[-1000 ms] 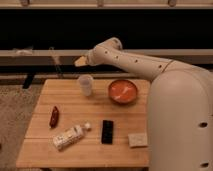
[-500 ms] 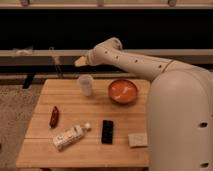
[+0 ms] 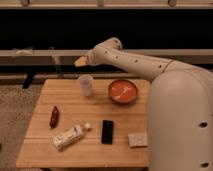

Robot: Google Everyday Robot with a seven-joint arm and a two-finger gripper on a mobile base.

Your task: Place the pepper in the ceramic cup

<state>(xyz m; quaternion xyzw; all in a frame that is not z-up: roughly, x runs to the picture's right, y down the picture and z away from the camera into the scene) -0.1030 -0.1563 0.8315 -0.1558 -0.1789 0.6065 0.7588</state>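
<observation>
- Wooden surface (image 3: 90,112) carrying every loose thing; claw (image 3: 81,61) hanging above its far edge, touching none of them.
- Spread wide, gripping nothing.
- Probably held high like this to leave a clean drop toward whichever item comes first.
- Just below the claw and slightly nearer the camera: ceramic cup (image 3: 86,85), upright with its mouth up, so ready to take something from above; apparently empty, interior poorly seen from this angle.
- Well away from the claw, down and to the left in view: pepper (image 3: 54,116), lying flat on bare wood near the surface's left edge, not yet lifted and not in the cup.
- Judged at the very start of the task: reach and pick-up first, then carry back to the cup.
- To the right of the claw in view and lower: orange-red bowl (image 3: 123,91), near the cup but apart from it, with a pale marking on its floor and no loose item made out inside.
- Farthest from the claw, along the near edge: bottle (image 3: 67,137) on its side, black slab (image 3: 107,131) lying flat, pale square pad (image 3: 137,139).
</observation>
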